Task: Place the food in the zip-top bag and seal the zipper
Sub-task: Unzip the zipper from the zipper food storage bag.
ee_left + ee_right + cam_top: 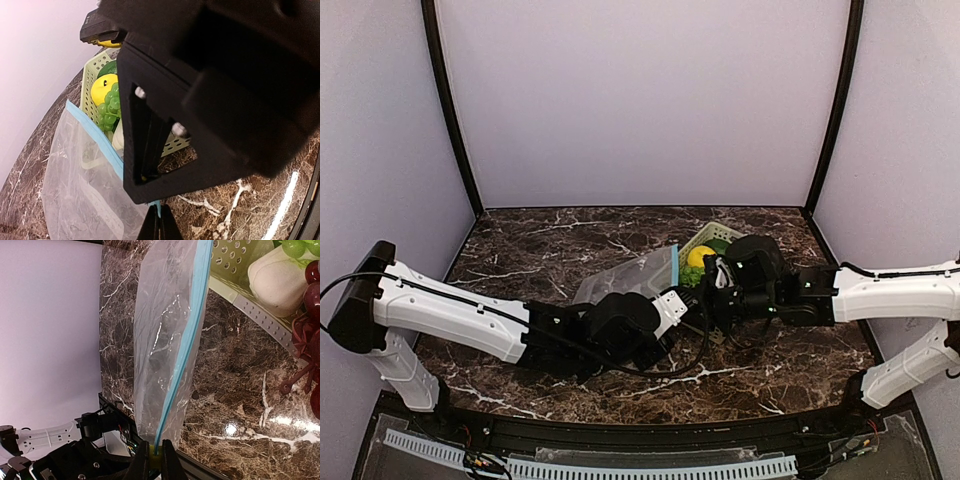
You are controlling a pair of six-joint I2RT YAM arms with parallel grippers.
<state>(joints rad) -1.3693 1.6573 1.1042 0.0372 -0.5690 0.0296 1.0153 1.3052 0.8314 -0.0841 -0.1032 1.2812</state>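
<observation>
The clear zip-top bag (625,280) is held up off the marble by its zipper edge beside a pale green basket (712,236). Its teal zipper (192,335) runs along the edge facing the basket. My left gripper (160,227) is shut on one end of the zipper (95,135). My right gripper (155,460) is shut on the strip's end in its own view, with the bag (160,350) stretching away from it. The food sits in the basket: yellow lemon (102,90), green grapes (110,112), white bulb (277,275), dark red grapes (310,290). The right arm's black body hides much of the left wrist view.
The two wrists (718,290) crowd together just in front of the basket (92,75). Pale walls close in the marble table (540,250) at the back and sides. A black rail runs along its near edge.
</observation>
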